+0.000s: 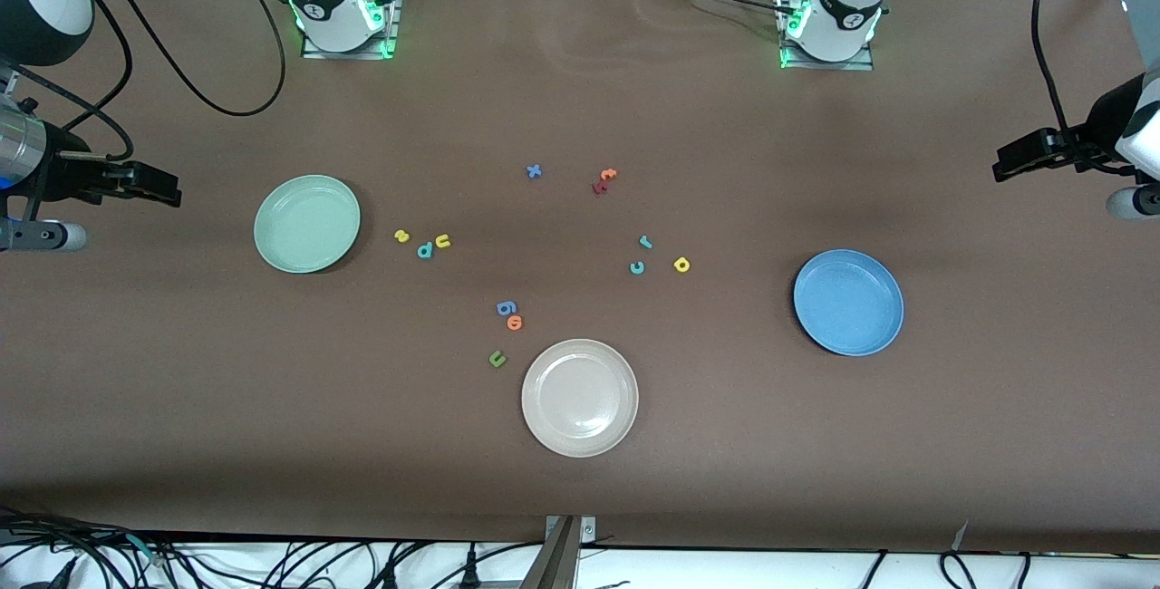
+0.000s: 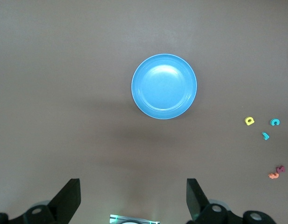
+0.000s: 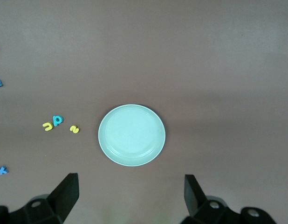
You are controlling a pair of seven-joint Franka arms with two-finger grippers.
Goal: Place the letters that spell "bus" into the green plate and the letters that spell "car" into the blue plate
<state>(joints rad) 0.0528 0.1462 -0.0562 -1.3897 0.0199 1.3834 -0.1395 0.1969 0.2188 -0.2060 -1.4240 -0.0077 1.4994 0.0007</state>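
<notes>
The green plate lies empty toward the right arm's end; beside it are the yellow "s", teal "b" and yellow-orange "u". The blue plate lies empty toward the left arm's end. Between it and the table's middle sit the teal "r", teal "c" and yellow "a". My right gripper hangs open and empty high above the green plate. My left gripper hangs open and empty high above the blue plate.
A cream-white plate sits nearest the front camera, mid-table. Stray letters lie about: a blue "x", an orange "t", a dark red letter, a blue letter, an orange "o", a dark green "u".
</notes>
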